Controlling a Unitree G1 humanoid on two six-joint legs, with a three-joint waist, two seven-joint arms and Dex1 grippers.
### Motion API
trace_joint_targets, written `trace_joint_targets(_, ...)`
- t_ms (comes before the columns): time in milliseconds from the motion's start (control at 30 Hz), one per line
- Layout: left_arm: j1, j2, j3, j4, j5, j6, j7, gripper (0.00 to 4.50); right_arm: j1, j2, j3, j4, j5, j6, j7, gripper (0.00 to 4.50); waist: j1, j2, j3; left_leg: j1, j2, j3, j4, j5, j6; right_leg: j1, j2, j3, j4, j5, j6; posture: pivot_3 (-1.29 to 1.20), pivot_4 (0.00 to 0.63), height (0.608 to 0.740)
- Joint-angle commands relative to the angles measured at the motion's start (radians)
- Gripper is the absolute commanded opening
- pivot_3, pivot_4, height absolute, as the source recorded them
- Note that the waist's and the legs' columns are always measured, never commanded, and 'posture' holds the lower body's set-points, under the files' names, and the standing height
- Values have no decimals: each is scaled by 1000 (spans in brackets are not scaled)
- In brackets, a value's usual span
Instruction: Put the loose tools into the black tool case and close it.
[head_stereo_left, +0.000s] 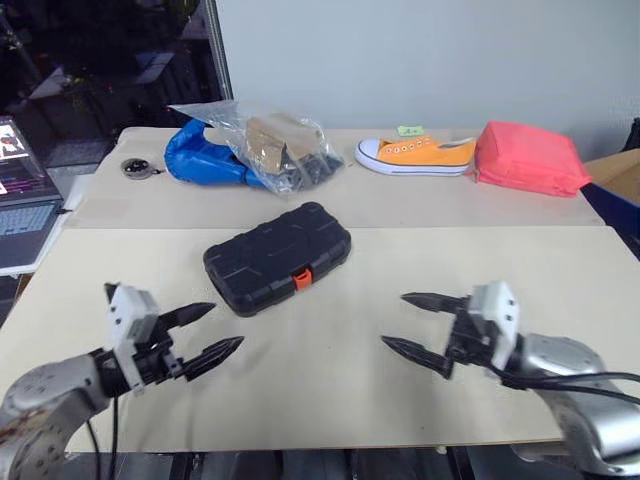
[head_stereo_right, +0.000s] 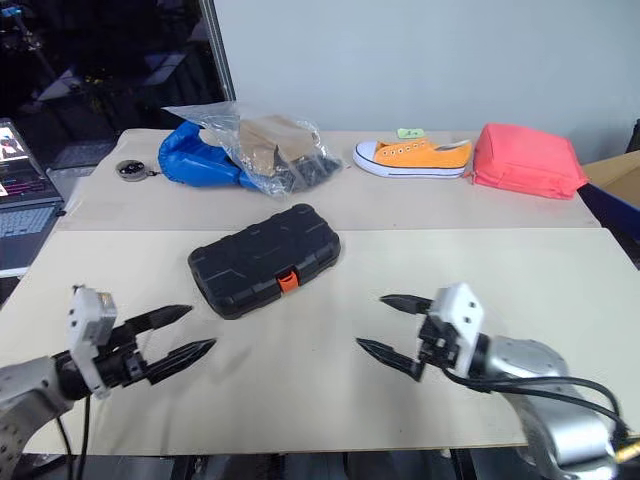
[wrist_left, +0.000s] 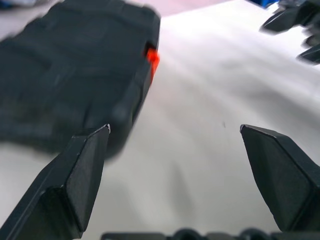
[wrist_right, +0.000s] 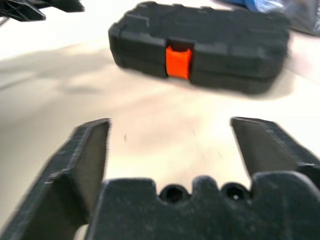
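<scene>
1. Black tool case (head_stereo_left: 277, 257): lid down, orange latch (head_stereo_left: 302, 279) facing me, lying mid-worktop (head_stereo_left: 330, 390) between my arms. No loose tools lie outside it; I judge the task finished or nearly so.
2. Left fingers (head_stereo_left: 207, 333): spread wide, empty, short of the case.
3. Right fingers (head_stereo_left: 415, 325): spread wide, empty, touching nothing.

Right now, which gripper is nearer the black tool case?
Left. The left gripper hangs open just off the near left end of the closed black tool case. The right gripper, also open, sits farther off, toward the case's near right, with bare table between.
</scene>
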Motion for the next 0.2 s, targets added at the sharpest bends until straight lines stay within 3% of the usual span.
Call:
trace_joint_targets(33, 81, -6, 93, -60, -33, -25, -13, 4500, 51, -47, -144, -23, 43, -46, 50, 4437, 1, -1, 1, 2, 0, 2, 0, 1, 1, 2, -1, 0, 0, 0, 1, 0, 150, 740)
trace_joint_targets(200, 94, -8, 84, -51, -41, -30, -1, 4500, 86, -67, -168, 13, 21, -94, 87, 4437, 10, -2, 3, 13, 1, 3, 0, 0, 0, 12, -4, 1, -3, -4, -5, 0, 150, 740)
